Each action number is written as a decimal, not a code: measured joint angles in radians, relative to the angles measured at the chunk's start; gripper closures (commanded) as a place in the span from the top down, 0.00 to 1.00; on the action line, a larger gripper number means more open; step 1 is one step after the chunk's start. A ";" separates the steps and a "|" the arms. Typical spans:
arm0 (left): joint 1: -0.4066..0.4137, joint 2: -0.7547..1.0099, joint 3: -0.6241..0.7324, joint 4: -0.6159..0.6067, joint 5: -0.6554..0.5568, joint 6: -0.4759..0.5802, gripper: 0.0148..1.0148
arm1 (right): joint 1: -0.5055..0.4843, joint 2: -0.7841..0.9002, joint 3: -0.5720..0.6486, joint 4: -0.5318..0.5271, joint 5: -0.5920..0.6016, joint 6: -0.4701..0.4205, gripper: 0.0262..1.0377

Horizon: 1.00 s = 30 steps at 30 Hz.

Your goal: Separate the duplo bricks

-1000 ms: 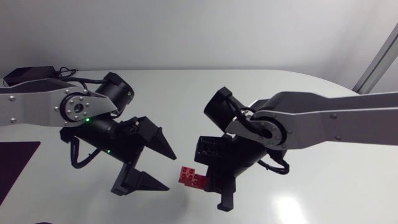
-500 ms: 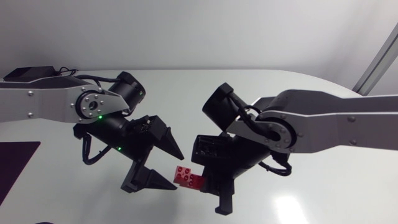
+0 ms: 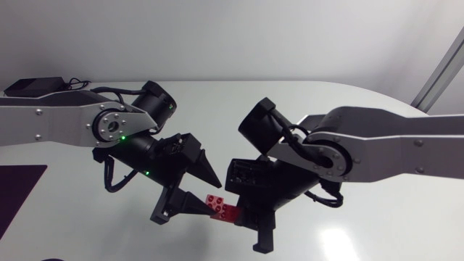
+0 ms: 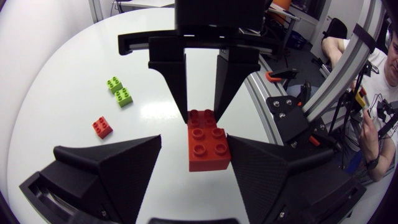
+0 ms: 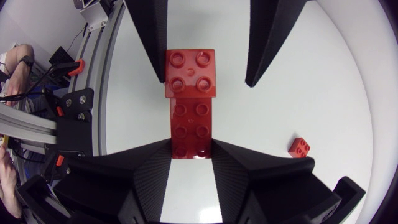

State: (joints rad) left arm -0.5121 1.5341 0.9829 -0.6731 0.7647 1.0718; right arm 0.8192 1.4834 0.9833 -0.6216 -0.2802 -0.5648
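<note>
Two red duplo bricks (image 3: 223, 208) stuck together hang above the table between my arms. My right gripper (image 3: 243, 221) is shut on the longer brick's near end (image 5: 191, 134). The square brick (image 5: 191, 71) sits on its far end. In the left wrist view the red stack (image 4: 208, 140) lies between the fingers of my left gripper (image 4: 194, 146). One finger (image 4: 249, 162) touches the brick, the other (image 4: 124, 162) stands a gap away, so this gripper is open. The right gripper (image 4: 201, 115) holds the stack from the opposite side.
On the table beyond lie a green brick pair (image 4: 119, 91) and a small red brick (image 4: 102, 127), the latter also beside my right gripper (image 5: 300, 147). A black box with a cable (image 3: 32, 87) sits at the back left, a dark mat (image 3: 18, 192) at the left edge.
My left arm has moved right until its fingers straddle the red stack, and they have narrowed. The right arm has kept still with the bricks.
</note>
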 measured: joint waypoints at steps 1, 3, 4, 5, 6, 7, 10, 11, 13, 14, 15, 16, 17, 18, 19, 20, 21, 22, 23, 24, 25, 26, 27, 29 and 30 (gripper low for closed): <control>0.000 0.000 0.000 0.000 0.000 0.000 0.63 | 0.000 0.000 0.000 0.000 0.000 0.000 0.35; 0.000 0.000 -0.001 -0.001 0.003 0.000 0.62 | 0.000 -0.002 0.000 0.000 0.003 0.000 0.35; 0.000 0.000 -0.001 -0.001 0.003 0.000 0.62 | 0.000 -0.002 0.000 0.000 0.003 0.001 0.35; 0.000 0.000 -0.001 -0.001 0.004 0.000 0.62 | 0.000 -0.003 0.000 0.000 0.003 0.001 0.35; 0.000 0.000 -0.001 -0.002 0.005 -0.004 0.62 | 0.000 -0.005 0.000 0.000 0.004 0.003 0.35; 0.000 0.000 -0.002 -0.002 0.007 -0.008 0.62 | 0.000 -0.008 0.000 0.000 0.006 0.003 0.35; 0.000 0.000 -0.003 -0.002 0.010 -0.019 0.59 | 0.000 -0.017 0.000 0.001 0.007 0.004 0.35; 0.000 0.000 -0.003 -0.002 0.011 -0.019 0.59 | 0.000 -0.020 0.000 0.003 0.008 0.004 0.35; 0.000 0.000 -0.006 0.000 0.010 -0.019 0.59 | 0.000 -0.026 -0.002 0.008 0.007 0.004 0.35; 0.000 0.000 -0.010 0.000 0.010 -0.019 0.59 | 0.000 -0.030 -0.005 0.015 0.006 0.004 0.35; 0.000 0.000 -0.013 0.000 0.010 -0.020 0.59 | 0.000 -0.034 -0.006 0.019 0.006 0.004 0.35; 0.000 0.000 -0.014 0.000 0.010 -0.023 0.59 | 0.000 -0.035 -0.008 0.022 0.006 0.004 0.35; 0.000 0.000 -0.016 0.000 0.010 -0.024 0.59 | 0.000 -0.035 -0.008 0.025 0.006 0.004 0.35; 0.000 0.000 -0.016 0.001 0.010 -0.027 0.59 | 0.000 -0.035 -0.009 0.028 0.006 0.004 0.35; 0.000 0.000 -0.016 0.006 0.010 -0.033 0.59 | 0.000 -0.035 -0.012 0.033 0.006 0.006 0.35; 0.000 0.000 -0.016 0.012 0.010 -0.039 0.59 | 0.000 -0.036 -0.016 0.038 0.006 0.008 0.35; 0.000 0.000 -0.016 0.016 0.010 -0.045 0.59 | 0.000 -0.037 -0.020 0.046 0.006 0.013 0.35; 0.000 0.000 -0.016 0.021 0.010 -0.050 0.58 | -0.001 -0.039 -0.024 0.051 0.008 0.021 0.35; 0.000 0.000 -0.016 0.025 0.010 -0.053 0.58 | -0.001 -0.041 -0.026 0.053 0.009 0.026 0.35; 0.000 0.000 -0.017 0.030 0.010 -0.060 0.58 | -0.001 -0.044 -0.027 0.056 0.013 0.030 0.35; 0.000 0.000 -0.017 0.034 0.010 -0.064 0.58 | -0.001 -0.047 -0.030 0.060 0.019 0.031 0.35; 0.000 0.000 -0.017 0.037 0.010 -0.072 0.57 | -0.001 -0.050 -0.033 0.064 0.022 0.034 0.35; 0.000 0.000 -0.017 0.040 0.010 -0.072 0.56 | -0.001 -0.055 -0.037 0.073 0.023 0.039 0.35; -0.001 0.000 -0.017 0.043 0.010 -0.079 0.54 | -0.001 -0.063 -0.045 0.079 0.025 0.049 0.35; -0.003 0.000 -0.017 0.045 0.010 -0.082 0.54 | -0.001 -0.068 -0.050 0.083 0.026 0.050 0.35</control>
State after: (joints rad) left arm -0.5156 1.5337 0.9657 -0.6285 0.7750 0.9894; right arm 0.8181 1.4158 0.9337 -0.5385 -0.2543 -0.5148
